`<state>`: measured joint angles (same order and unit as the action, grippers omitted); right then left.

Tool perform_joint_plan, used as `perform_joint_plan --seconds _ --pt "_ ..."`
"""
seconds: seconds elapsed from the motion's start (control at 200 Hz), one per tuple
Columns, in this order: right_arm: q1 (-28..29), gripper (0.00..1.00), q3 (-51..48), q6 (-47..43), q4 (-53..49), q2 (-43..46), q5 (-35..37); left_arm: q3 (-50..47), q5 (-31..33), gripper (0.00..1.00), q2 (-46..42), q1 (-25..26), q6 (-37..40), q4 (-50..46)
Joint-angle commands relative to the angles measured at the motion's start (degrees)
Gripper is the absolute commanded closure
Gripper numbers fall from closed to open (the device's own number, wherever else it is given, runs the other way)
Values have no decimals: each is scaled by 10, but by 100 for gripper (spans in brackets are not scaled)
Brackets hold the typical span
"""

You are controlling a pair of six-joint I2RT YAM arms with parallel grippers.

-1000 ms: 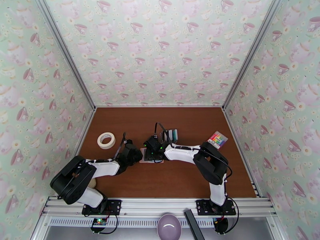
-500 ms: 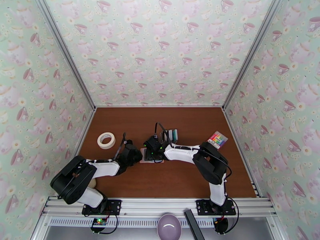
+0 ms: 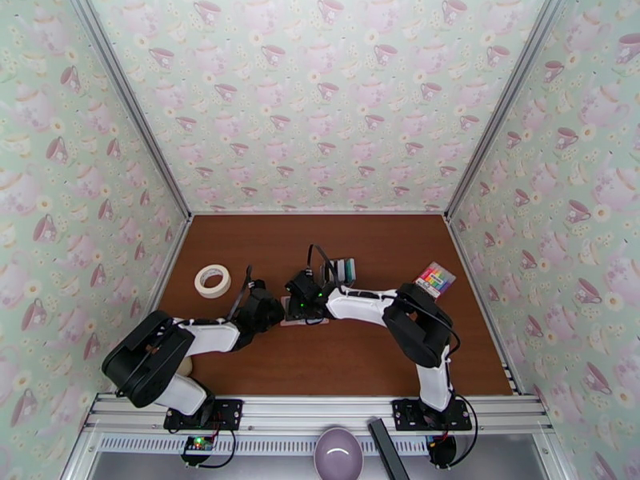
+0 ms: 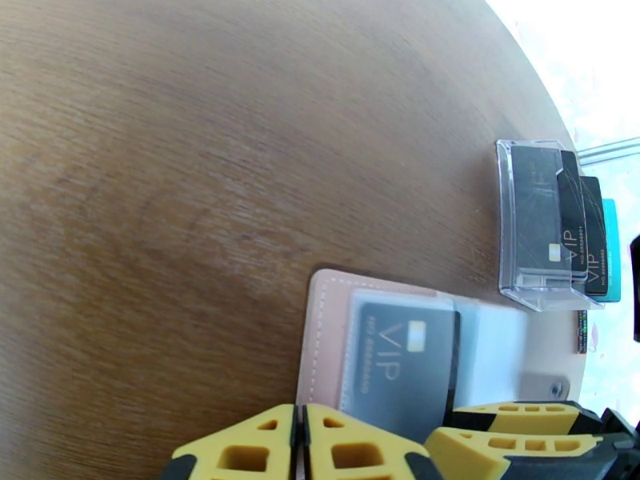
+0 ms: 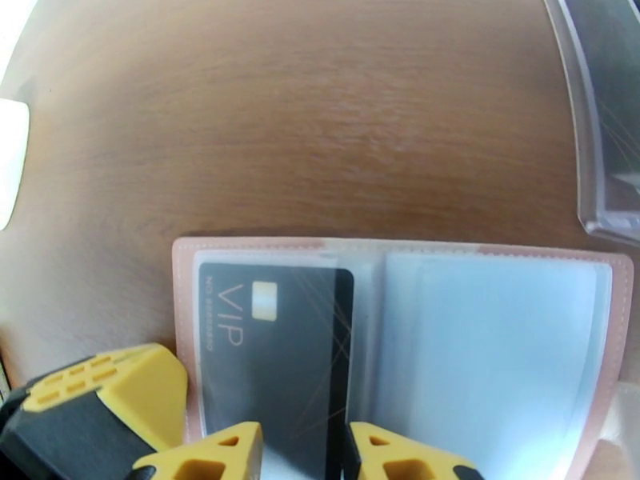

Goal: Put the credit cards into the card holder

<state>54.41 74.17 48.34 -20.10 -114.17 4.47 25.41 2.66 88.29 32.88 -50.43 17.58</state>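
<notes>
My left arm (image 3: 204, 336) and right arm (image 3: 364, 304): white shells, black joints, looped black cables (image 3: 314, 251), bolted black base plates (image 3: 226, 413). Fingers (image 4: 268, 430): yellow, square-recessed, black-backed.

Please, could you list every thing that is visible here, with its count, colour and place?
table: one, brown wood, under the holder, rack, tape roll and pad
tape roll: one, cream, left side
card holder: one, pink, lying open at the centre
black card: one, inside a clear pocket of the holder
clear rack: one, behind the holder
black cards: several, standing in the rack
striped pad: one, multicoloured, right side
bowl: one, purple, between the arm bases
left gripper: shut, at the holder's edge
right gripper: open, over the black card
</notes>
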Motion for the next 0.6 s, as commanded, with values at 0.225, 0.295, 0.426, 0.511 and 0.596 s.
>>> perform_joint_plan --seconds 0.225,0.295,0.426,0.511,0.596 --pt "16 67 18 7 6 -11 -25 -28 -116 89 56 38 -27 -89" --pt "16 67 10 6 5 -1 -22 -28 -112 89 51 35 -24 -98" --pt "14 64 -7 -3 -2 32 3 -24 -106 82 21 21 -13 -125" --pt "11 60 -12 -11 -2 49 5 -15 -99 78 -8 10 1 -157" --pt "10 58 -16 -19 -2 63 5 4 -88 77 -41 3 17 -201"
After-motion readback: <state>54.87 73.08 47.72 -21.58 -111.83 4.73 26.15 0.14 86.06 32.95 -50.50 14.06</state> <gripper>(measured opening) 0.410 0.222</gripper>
